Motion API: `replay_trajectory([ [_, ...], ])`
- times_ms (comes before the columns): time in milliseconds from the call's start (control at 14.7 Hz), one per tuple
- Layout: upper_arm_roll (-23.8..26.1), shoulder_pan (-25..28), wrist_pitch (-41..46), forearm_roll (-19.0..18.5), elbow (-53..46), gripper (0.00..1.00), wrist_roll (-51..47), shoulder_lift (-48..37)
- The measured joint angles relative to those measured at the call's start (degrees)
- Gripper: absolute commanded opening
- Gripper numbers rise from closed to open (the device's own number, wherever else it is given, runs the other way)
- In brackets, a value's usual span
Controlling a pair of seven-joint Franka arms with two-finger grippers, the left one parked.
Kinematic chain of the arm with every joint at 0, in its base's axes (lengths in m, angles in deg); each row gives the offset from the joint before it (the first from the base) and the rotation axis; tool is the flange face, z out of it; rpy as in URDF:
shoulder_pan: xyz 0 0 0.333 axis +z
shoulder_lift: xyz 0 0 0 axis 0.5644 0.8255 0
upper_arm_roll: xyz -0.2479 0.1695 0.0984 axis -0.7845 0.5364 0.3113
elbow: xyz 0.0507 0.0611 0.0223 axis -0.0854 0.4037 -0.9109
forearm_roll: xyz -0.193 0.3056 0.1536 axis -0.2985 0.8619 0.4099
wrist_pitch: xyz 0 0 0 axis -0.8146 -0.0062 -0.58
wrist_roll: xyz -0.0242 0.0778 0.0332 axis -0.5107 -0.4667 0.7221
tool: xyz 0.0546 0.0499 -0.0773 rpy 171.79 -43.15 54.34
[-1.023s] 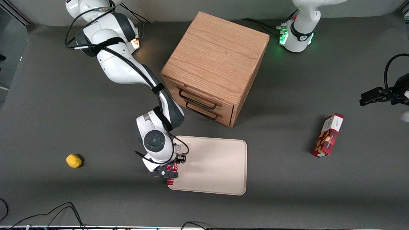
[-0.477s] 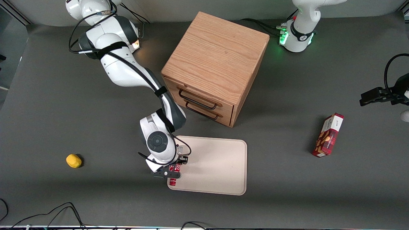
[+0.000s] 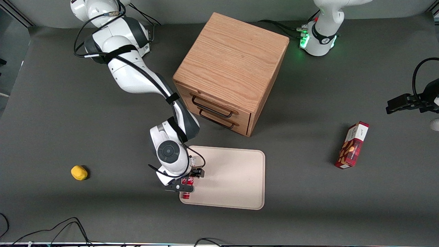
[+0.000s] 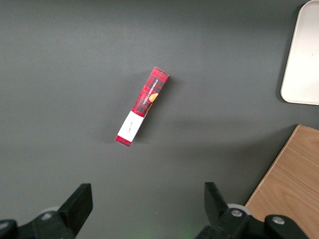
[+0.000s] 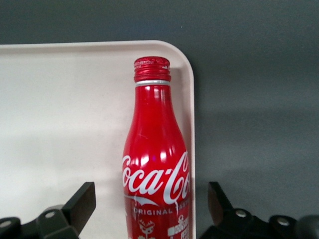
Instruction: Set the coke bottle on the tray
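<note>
Dark grey surface (image 3: 68,120); coke bottle (image 5: 158,164), white "Coca-Cola ORIGINAL" script, lies on tray (image 3: 236,178) edge, pincer (image 3: 187,183) fingers apart either side of it

The gripper (image 3: 185,181) hangs over the tray (image 3: 233,178) at its corner nearest the working arm's end, fingers spread wide of the coke bottle (image 3: 186,195) lying along the rim. The wooden drawer cabinet (image 3: 231,70) blocks passage just farther from the front camera; the tray's bare surface lies open toward the parked arm's end.
</note>
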Motion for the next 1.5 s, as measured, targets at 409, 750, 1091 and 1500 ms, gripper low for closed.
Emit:
replay_trajectory([
  [409,-0.2,0.0,0.7,0.0,-1.0,1.0,0.0,-0.1],
  [750,-0.2,-1.1,13.3,0.1,1.2,1.0,0.0,-10.0],
  [1091,9.1,-12.1,19.0,0.2,24.5,1.0,6.1,-35.5],
  [1500,11.6,-23.5,31.7,0.2,37.2,1.0,23.4,-53.7],
])
